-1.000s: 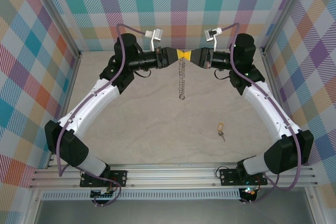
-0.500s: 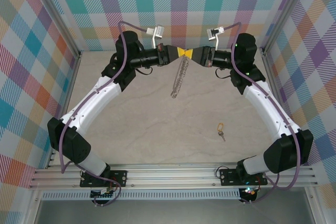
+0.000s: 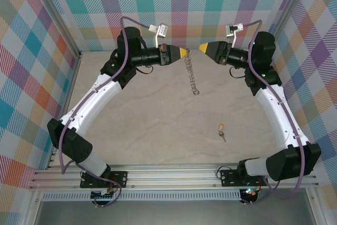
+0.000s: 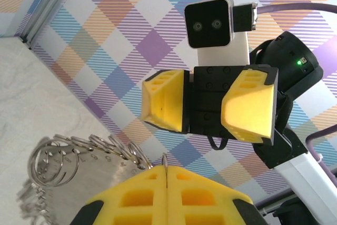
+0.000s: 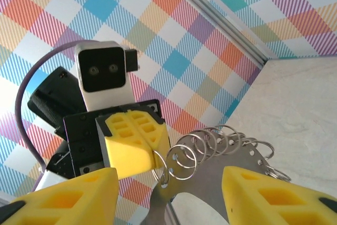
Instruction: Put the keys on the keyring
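Observation:
The keyring [image 3: 191, 76], a grey metal ring lined with small loops, hangs above the table from my left gripper [image 3: 182, 52], which is shut on one loop at its top. In the left wrist view a thin loop [image 4: 165, 160] sticks out between the shut yellow pads [image 4: 131, 198], and the ring [image 4: 73, 154] trails to the left. My right gripper [image 3: 202, 48] stands open just right of the ring, apart from it, with nothing held. From the right wrist, the ring [image 5: 239, 169] lies between my spread fingers [image 5: 68, 193]. The key [image 3: 221, 130], gold-headed, lies on the table.
Checked walls close in the cell at the back and both sides, with metal posts [image 3: 59, 22] at the corners. The two grippers face each other high near the back wall. An aluminium rail [image 3: 168, 175] runs along the near edge.
My right gripper has opened, let go of the keyring and drawn back to the right. The keyring now hangs from the left gripper alone and has swung to the right.

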Available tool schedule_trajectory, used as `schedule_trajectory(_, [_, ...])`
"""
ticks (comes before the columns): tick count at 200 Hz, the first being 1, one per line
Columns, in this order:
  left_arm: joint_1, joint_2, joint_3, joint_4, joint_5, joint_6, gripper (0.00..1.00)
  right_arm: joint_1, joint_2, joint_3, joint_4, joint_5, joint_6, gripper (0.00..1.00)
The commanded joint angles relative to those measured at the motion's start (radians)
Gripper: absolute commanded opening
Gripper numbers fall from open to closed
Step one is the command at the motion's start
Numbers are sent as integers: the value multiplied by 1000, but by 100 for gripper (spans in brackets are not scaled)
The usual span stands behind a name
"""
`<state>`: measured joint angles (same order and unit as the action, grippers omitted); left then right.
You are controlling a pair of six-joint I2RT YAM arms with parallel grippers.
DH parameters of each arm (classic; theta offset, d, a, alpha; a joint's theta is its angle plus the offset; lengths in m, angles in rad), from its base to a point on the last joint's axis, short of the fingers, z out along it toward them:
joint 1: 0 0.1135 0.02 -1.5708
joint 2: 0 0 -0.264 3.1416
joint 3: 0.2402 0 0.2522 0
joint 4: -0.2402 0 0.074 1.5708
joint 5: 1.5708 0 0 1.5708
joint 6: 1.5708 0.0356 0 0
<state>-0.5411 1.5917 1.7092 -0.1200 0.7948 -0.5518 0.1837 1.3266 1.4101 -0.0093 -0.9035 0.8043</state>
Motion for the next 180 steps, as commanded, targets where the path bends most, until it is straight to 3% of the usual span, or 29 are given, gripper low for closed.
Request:
schedule_trajectory(1, [-8,-7,65,-45,24,122,0,3,-19,26,-58,-29,-36,52])
schedule_trajectory(33, [-8,-25,61,-19,-8,198,0,5,-28,25,-42,-54,-21,49])
schedule_trajectory(119, [-9,-71,-4,144,29,359,0,6,-48,11,28,-75,-24,45])
schedule_trajectory(180, [-10,-61,4,165,62,379,0,11,3,53,120,-120,29,42])
